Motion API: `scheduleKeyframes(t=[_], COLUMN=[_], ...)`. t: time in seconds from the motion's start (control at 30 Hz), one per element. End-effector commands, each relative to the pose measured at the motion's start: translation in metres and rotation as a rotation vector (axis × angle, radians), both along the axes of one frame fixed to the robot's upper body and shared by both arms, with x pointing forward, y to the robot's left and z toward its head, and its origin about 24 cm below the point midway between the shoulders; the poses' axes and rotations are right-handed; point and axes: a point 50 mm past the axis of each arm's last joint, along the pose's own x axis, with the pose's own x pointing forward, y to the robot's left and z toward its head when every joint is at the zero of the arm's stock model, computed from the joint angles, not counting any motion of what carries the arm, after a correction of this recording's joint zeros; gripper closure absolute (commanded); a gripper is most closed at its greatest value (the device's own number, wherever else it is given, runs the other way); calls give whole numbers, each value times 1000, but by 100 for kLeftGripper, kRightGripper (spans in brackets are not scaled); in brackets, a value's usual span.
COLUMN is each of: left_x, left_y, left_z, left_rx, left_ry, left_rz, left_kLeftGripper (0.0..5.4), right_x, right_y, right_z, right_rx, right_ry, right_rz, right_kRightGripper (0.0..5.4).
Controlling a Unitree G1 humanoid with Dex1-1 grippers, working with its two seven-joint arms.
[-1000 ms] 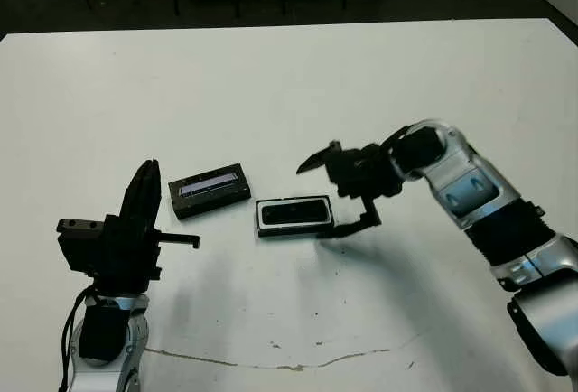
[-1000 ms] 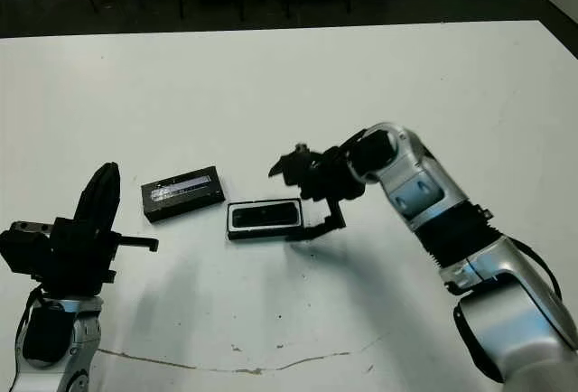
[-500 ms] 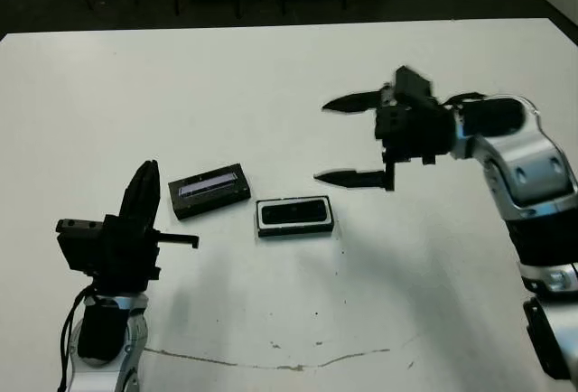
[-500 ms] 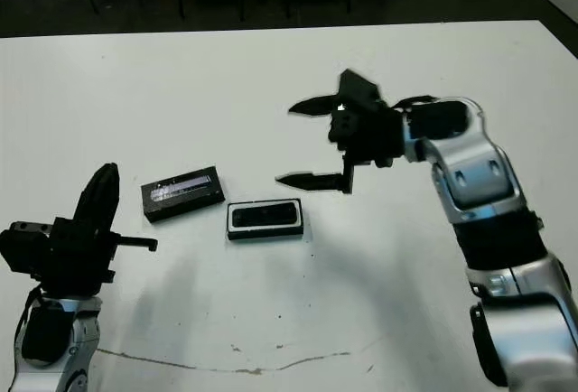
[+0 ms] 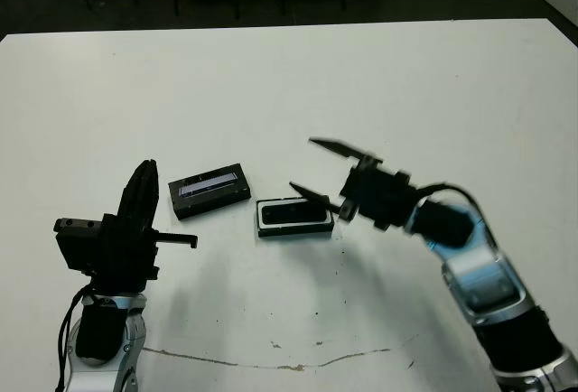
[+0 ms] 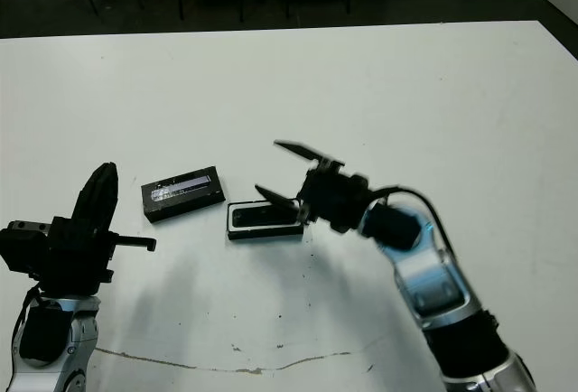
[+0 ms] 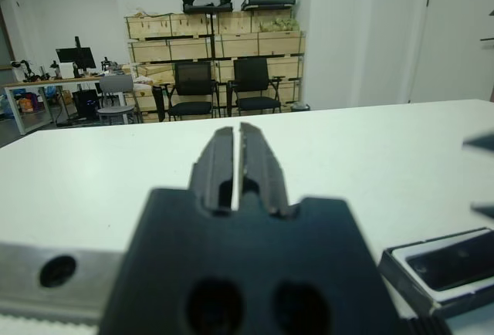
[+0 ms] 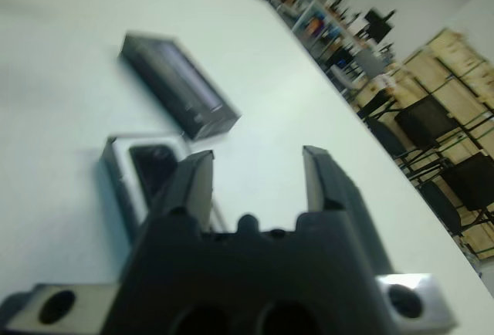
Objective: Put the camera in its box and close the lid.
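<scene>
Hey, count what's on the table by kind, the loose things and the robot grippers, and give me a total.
Camera: 1
Box: 1
Lid: 1
Grippers: 2, left gripper and right gripper
Total: 5

The box [image 5: 294, 215], a shallow black tray with a white lining, lies flat on the white surface [image 5: 289, 85] with the black camera [image 5: 295, 212] seated inside. The lid [image 5: 209, 190], a black slab bearing a silvery-blue strip, rests just beside it at ten o'clock, slightly angled.
</scene>
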Motion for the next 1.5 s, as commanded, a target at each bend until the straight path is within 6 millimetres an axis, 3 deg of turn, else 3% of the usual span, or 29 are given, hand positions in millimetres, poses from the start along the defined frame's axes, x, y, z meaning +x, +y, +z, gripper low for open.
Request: scheduleKeyframes(t=[0.03, 0.17, 0.33, 0.5, 0.83, 1.17, 1.5], left_x=[-8, -8, -8, -9, -11, -11, -9], left_y=[3, 3, 2, 1, 0, 2, 5], left_z=[-11, -11, -11, -12, -14, -13, -11], left_rx=[9, 7, 8, 9, 2, 8, 17], left_ry=[64, 70, 71, 71, 74, 71, 72], left_rz=[4, 6, 9, 11, 9, 13, 17], left_kLeftGripper=[540, 540, 540, 540, 540, 540, 540], right_x=[-8, -12, -9, -12, -20, -33, -30], right_y=[1, 1, -4, -9, -12, -19, -41], right_z=[-17, -30, -52, -68, -78, -68, -57], right_rx=[-70, -61, -27, -27, 37, -66, -112], right_ry=[35, 64, 129, 162, 299, 472, 485], right_rz=[19, 17, -109, -177, -277, -268, -346], right_kRightGripper=[372, 445, 536, 538, 538, 538, 538])
